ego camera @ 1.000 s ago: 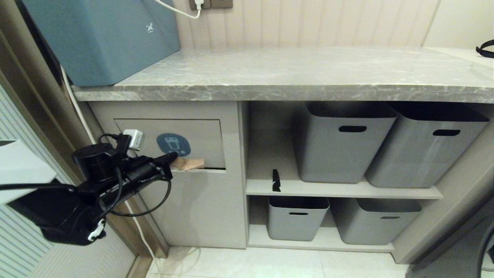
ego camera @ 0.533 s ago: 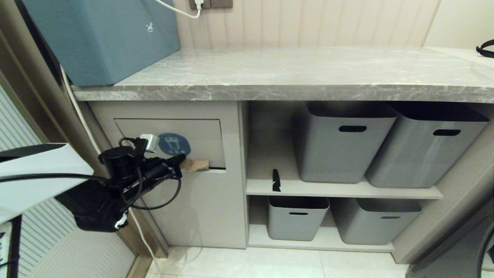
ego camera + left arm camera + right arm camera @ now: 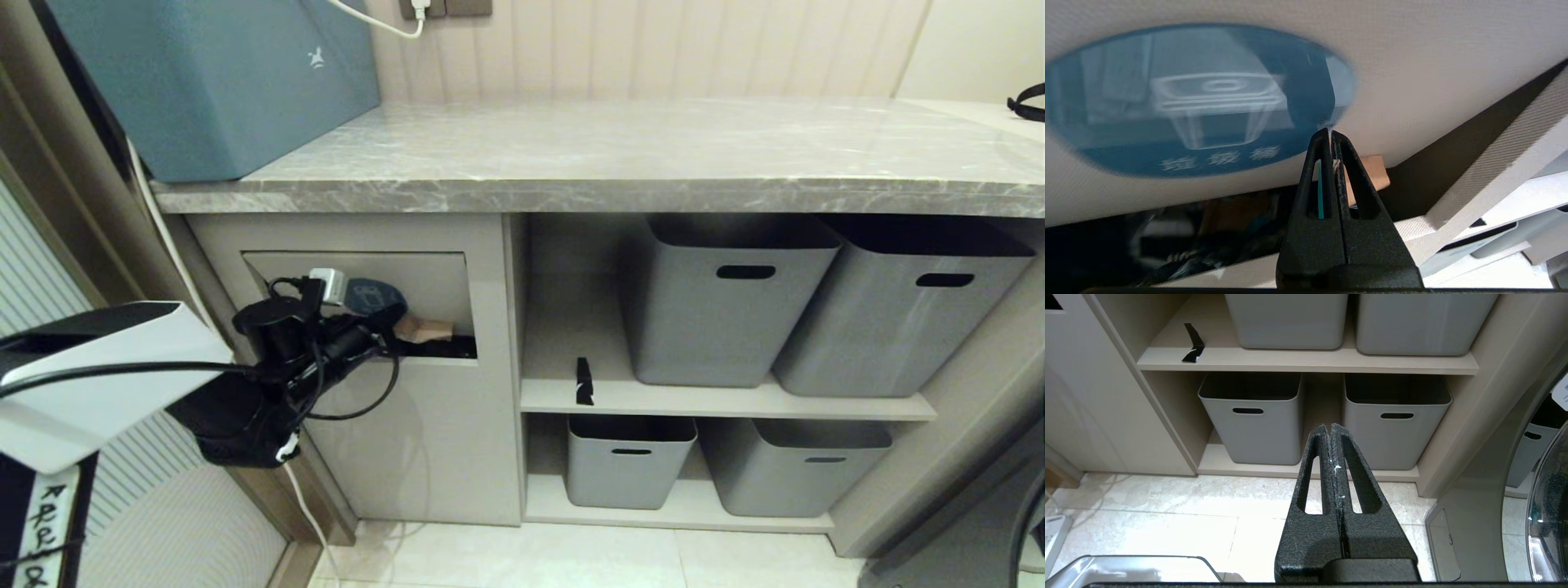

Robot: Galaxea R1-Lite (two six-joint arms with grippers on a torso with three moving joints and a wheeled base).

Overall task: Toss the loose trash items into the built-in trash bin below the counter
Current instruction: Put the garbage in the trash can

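Left claw [image 3: 390,336] pinching tan scrap [image 3: 426,330], pushing bin flap [image 3: 441,282] inward at its lower edge; not yet dropped. Black scrap [image 3: 583,381] on shelf [image 3: 735,402], untouched. Right claw [image 3: 1331,430] pressed together, parked.

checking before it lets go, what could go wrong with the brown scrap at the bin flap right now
1. The tan-brown folded cardboard scrap, pinched in the shut left hand, sits only at the lip of the beige tilting flap; released here, it might drop outside.
2. The flap could swing back and trap the scrap.
3. The small black wrapper piece lies on the shelf and may be forgotten.
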